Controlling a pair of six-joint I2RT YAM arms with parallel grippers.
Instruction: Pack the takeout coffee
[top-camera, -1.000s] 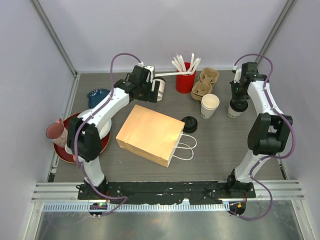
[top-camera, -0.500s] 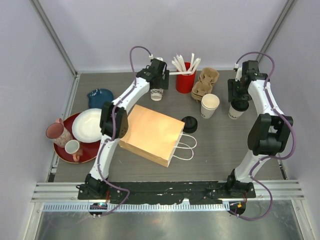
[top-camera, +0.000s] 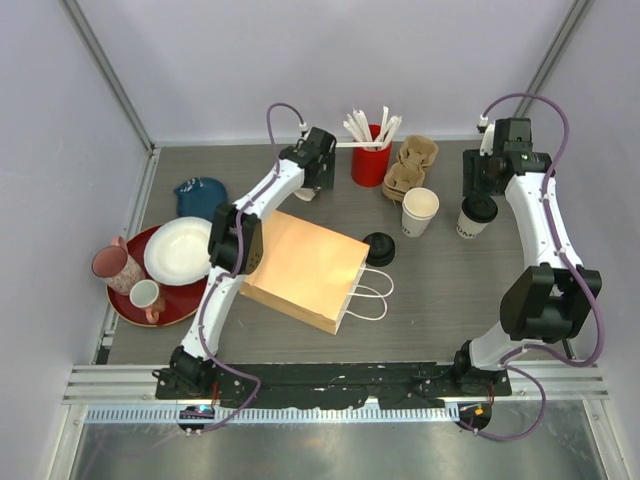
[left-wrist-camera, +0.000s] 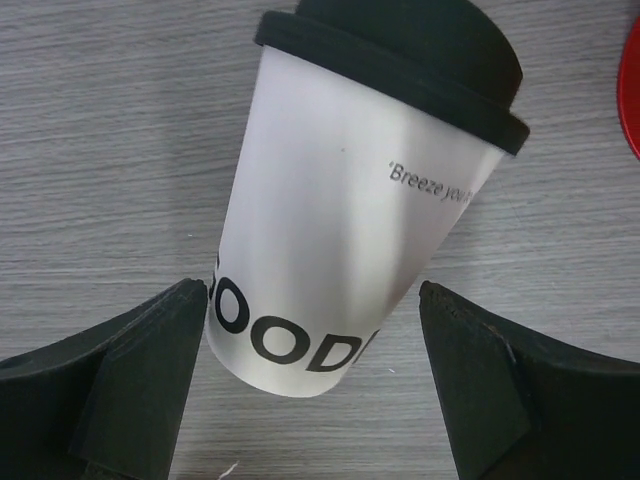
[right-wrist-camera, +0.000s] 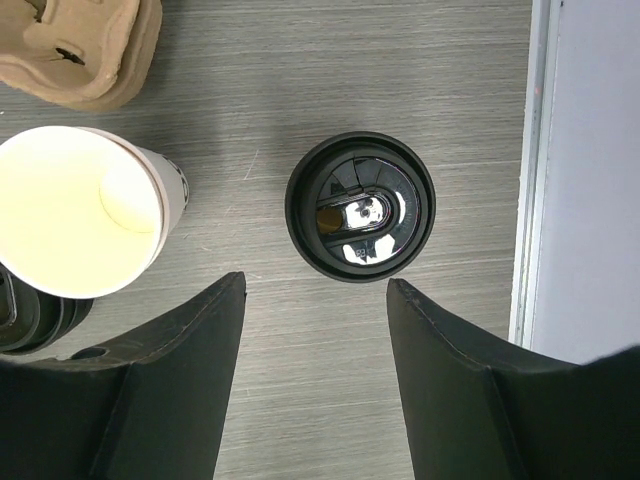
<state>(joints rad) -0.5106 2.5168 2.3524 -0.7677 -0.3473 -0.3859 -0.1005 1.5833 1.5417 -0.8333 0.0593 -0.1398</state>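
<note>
One takeout coffee cup (left-wrist-camera: 350, 200), white with a black lid and black lettering, stands between the fingers of my left gripper (left-wrist-camera: 310, 300). The jaws are open; the left finger (left-wrist-camera: 150, 350) is right at the cup's wall and the right finger stands apart. In the top view my left gripper (top-camera: 312, 172) covers most of this cup (top-camera: 303, 193). The second lidded cup (right-wrist-camera: 360, 220) stands just beyond my open, empty right gripper (right-wrist-camera: 315, 285). It also shows in the top view (top-camera: 476, 214) at the far right, below my right gripper (top-camera: 486, 188).
A brown paper bag (top-camera: 305, 268) lies flat in the middle. A lidless white cup (top-camera: 420, 210), a stack of black lids (top-camera: 379, 247), cardboard cup carriers (top-camera: 410, 165) and a red cup of stirrers (top-camera: 370, 160) stand nearby. A red plate (top-camera: 195, 290) with dishes is at left.
My left arm has swung right and reached further back, and now covers the left cup. My right gripper has drawn back off the right cup, so its black lid shows.
</note>
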